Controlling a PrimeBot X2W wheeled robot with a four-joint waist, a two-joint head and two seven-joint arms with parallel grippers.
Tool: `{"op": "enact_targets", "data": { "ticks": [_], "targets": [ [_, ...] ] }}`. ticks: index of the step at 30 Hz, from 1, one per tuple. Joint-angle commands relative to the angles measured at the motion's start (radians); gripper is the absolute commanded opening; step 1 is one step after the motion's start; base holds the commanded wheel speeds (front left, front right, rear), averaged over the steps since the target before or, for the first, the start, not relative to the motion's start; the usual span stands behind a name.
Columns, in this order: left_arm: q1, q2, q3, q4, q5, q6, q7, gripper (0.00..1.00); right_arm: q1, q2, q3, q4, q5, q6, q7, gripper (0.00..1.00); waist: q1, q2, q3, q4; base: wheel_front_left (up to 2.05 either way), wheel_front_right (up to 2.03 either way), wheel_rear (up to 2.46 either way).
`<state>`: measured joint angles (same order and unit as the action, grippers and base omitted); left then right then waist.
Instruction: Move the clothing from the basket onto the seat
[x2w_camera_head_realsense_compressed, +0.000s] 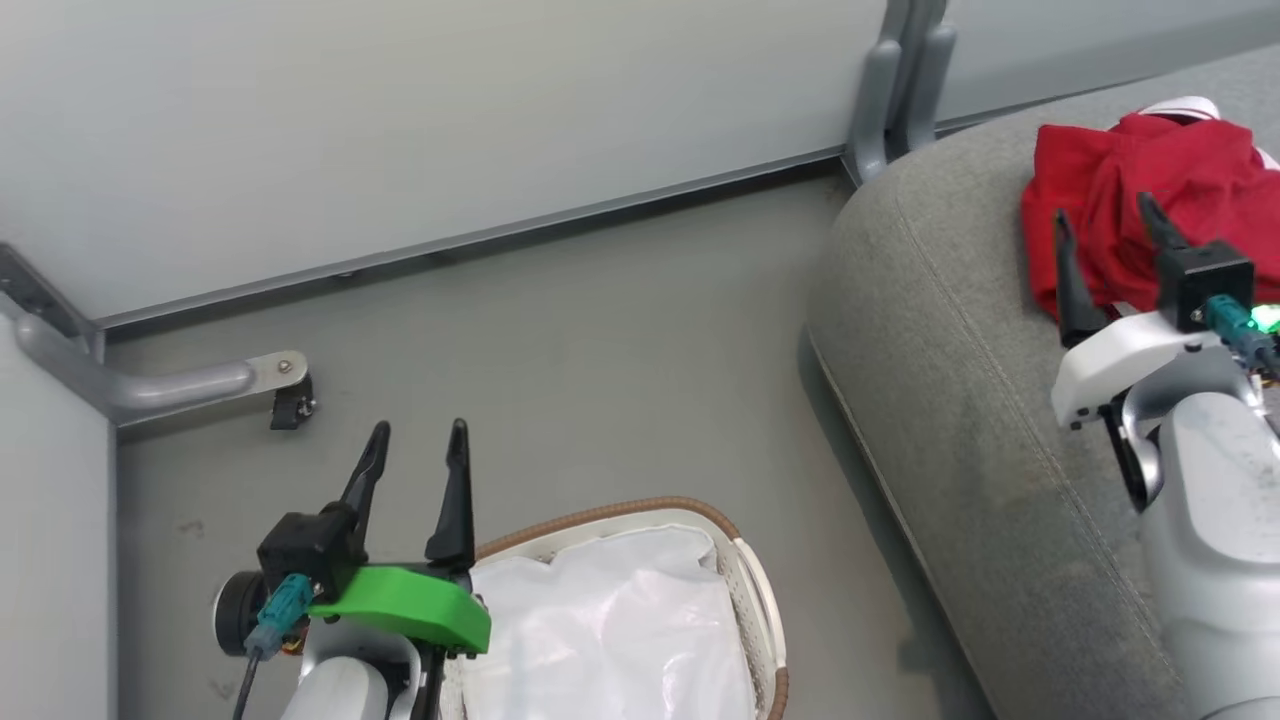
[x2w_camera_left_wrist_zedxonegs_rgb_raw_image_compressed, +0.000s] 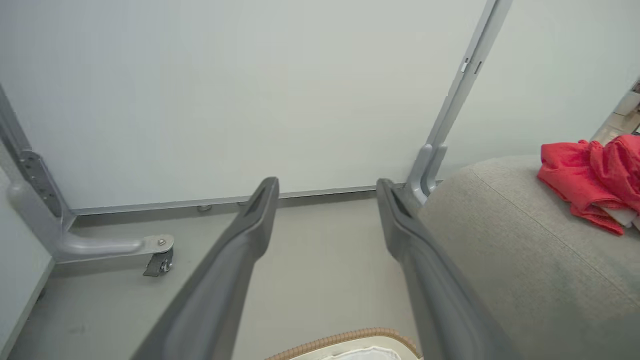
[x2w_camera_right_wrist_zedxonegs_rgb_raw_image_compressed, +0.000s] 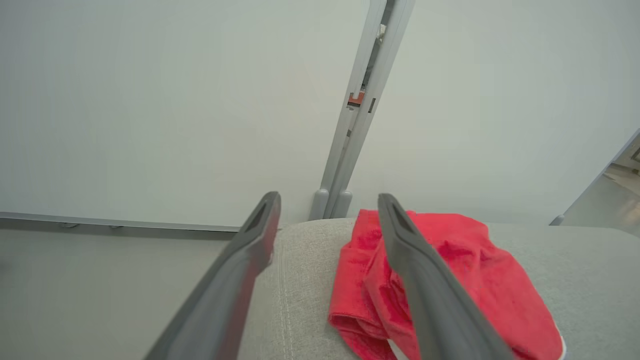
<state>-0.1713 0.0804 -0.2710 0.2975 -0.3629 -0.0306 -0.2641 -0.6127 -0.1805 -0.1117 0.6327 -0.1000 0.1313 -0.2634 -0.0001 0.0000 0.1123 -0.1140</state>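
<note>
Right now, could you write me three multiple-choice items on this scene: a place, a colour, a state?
1. Where does the crumpled bright red clothing lie? A) wooden table B) large grey fabric seat C) metal shelf
2. What colour is the fabric liner in the small oval perforated basket? A) white B) blue C) black
3. How is the right gripper? A) shut on cloth B) shut, empty C) open
1B: the red heap rests on the grey cushion. 2A: the liner shows plain white. 3C: it stands wide open, gripping nothing.
</note>
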Motion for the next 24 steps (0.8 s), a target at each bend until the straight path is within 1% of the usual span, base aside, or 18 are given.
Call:
{"op": "enact_targets", "data": {
  "ticks": [1,7,11,16,19,24],
  "targets": [
    [0.026,-0.001,0.019,0.005,0.003,0.003,0.000,1.00,0.033,0.012,0.006,-0.006,0.012,-0.001,-0.002,1.00,0.0001,0.0000,-0.055,0.063,0.00,0.00,0.00],
    [0.089,-0.010,0.108,0.010,0.009,-0.005,0.000,1.00,0.126,0.083,0.042,-0.042,0.044,-0.001,-0.002,1.00,0.0001,0.0000,-0.085,0.105,0.00,0.00,0.00],
    [0.132,-0.016,0.151,0.007,0.016,-0.012,0.000,1.00,0.203,0.113,0.051,-0.086,0.069,-0.001,-0.002,1.00,0.0001,0.0000,-0.103,0.121,0.00,0.00,0.00],
    [0.182,-0.021,0.204,-0.008,0.016,-0.014,0.000,1.00,0.301,0.127,0.073,-0.143,0.093,-0.001,-0.002,1.00,0.0001,0.0000,-0.119,0.130,0.00,0.00,0.00],
    [0.209,-0.024,0.229,-0.016,0.018,-0.023,0.000,1.00,0.355,0.128,0.109,-0.177,0.148,-0.001,-0.002,1.00,0.0001,0.0000,-0.127,0.132,0.00,0.00,0.00],
    [0.244,-0.027,0.244,-0.017,0.021,-0.039,0.000,1.00,0.426,0.128,0.146,-0.232,0.190,-0.001,-0.002,1.00,0.0001,0.0000,-0.136,0.131,0.00,0.00,0.00]
  ]
}}
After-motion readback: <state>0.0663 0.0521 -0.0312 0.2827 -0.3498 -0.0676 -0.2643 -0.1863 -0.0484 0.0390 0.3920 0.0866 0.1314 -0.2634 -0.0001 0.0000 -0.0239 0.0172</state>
